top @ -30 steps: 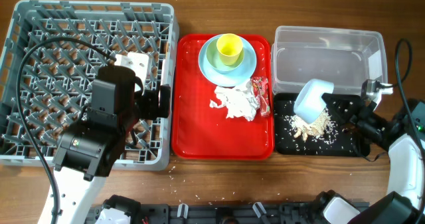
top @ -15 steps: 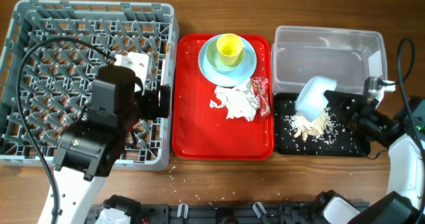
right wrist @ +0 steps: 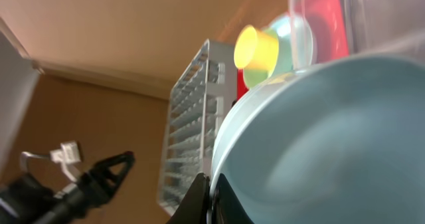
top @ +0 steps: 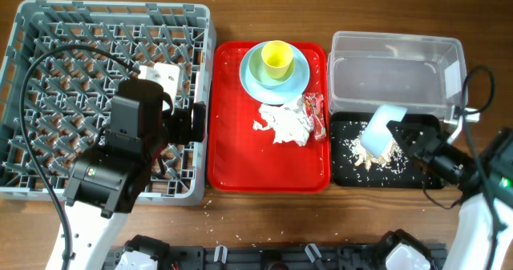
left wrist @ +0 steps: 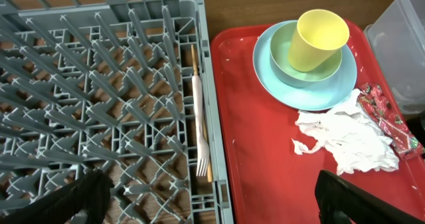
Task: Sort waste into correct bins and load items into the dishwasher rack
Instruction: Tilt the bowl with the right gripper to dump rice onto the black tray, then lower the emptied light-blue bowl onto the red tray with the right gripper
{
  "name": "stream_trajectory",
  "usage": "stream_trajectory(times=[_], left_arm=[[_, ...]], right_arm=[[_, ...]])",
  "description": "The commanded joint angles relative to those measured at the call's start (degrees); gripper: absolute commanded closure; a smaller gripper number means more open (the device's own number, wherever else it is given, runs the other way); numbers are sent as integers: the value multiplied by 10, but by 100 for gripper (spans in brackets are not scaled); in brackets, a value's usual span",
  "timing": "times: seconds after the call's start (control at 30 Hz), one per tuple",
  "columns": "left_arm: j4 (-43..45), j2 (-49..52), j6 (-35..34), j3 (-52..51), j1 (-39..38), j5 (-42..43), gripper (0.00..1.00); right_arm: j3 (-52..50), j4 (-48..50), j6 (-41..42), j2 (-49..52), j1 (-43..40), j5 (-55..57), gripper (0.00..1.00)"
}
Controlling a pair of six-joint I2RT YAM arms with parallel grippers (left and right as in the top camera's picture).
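The right hand (top: 394, 132) grips a pale blue bowl (top: 377, 129) by its rim, tipped over the black tray (top: 425, 172) where food scraps (top: 375, 153) lie. Emptying looks finished. Next, the bowl needs carrying across to the dishwasher rack (top: 112, 10), where the left hand (top: 193, 123) hangs open.

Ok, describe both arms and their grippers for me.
Left arm: boxy black wrist on a white link, a black cable looping over it, black fingers. Right arm: white link, black wrist, thin black cable.
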Motion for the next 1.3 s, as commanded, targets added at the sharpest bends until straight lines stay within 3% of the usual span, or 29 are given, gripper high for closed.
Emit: stream_trajectory(times=[0.0, 0.13, 0.27, 0.63, 0.67, 0.77, 0.8, 0.9, 1.0, 1.1, 1.17, 1.27], left_arm=[[2, 0, 3, 4, 1, 7, 0], [2, 0, 3, 4, 1, 7, 0], [2, 0, 3, 4, 1, 7, 0], [2, 0, 3, 4, 1, 7, 0], [2, 0, 3, 4, 1, 7, 0], [2, 0, 3, 4, 1, 7, 0], [2, 0, 3, 4, 1, 7, 0], [1, 0, 3, 4, 1, 7, 0], [1, 0, 3, 4, 1, 7, 0], [2, 0, 3, 4, 1, 7, 0], [1, 0, 3, 4, 1, 7, 0], [2, 0, 3, 4, 1, 7, 0]], right_arm=[[24, 20, -20, -97, 0, 86, 96], [26, 23, -18, -169, 0, 285, 96], [25, 24, 9, -175, 0, 368, 96], [25, 35, 23, -174, 0, 379, 96], [25, 48, 35, -169, 0, 312, 96], [25, 143, 56, -122, 0, -60, 96], [24, 165, 72, -95, 0, -117, 96], [20, 159, 77, -5, 2, -202, 96], [16, 143, 38, 52, 4, -202, 96], [7, 89, 51, 86, 23, -201, 96], [7, 91, 52, 85, 43, -129, 96], [9, 33, 36, 63, 164, 136, 96]])
